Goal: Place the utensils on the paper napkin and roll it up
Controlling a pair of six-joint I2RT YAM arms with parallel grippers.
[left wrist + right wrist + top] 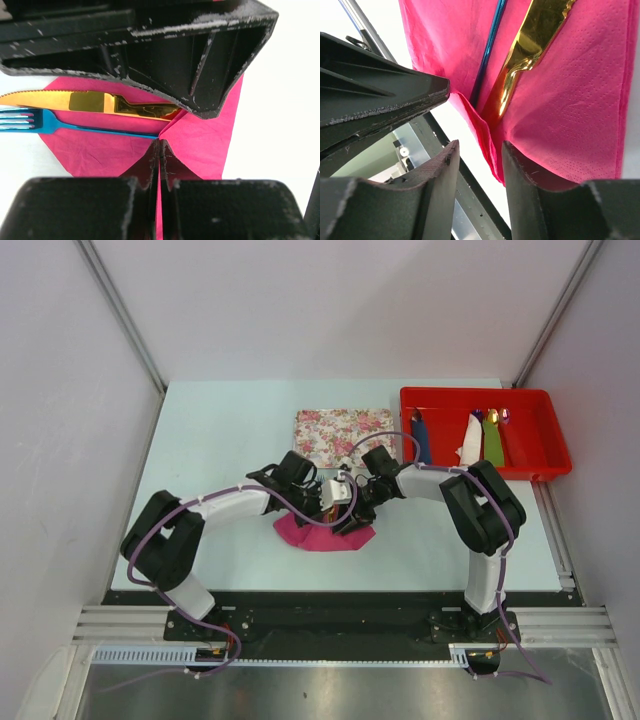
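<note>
The magenta paper napkin [312, 535] lies on the table in front of the floral tray, partly hidden under both grippers. In the left wrist view the gold knife [100, 102] and the blue fork [45, 121] lie side by side on the napkin [100, 147], handles running under a lifted fold. My left gripper [160, 150] is shut on that fold's corner. In the right wrist view the knife [530, 40] and fork [490, 45] lie on the napkin [570, 100]. My right gripper [479, 157] is open, and a raised napkin edge hangs between its fingers, close to the right one.
The floral tray [325, 430] sits just behind the grippers. A red bin [540, 440] at the back right holds blue, white and green rolled bundles. The two grippers [340, 502] are almost touching each other over the napkin.
</note>
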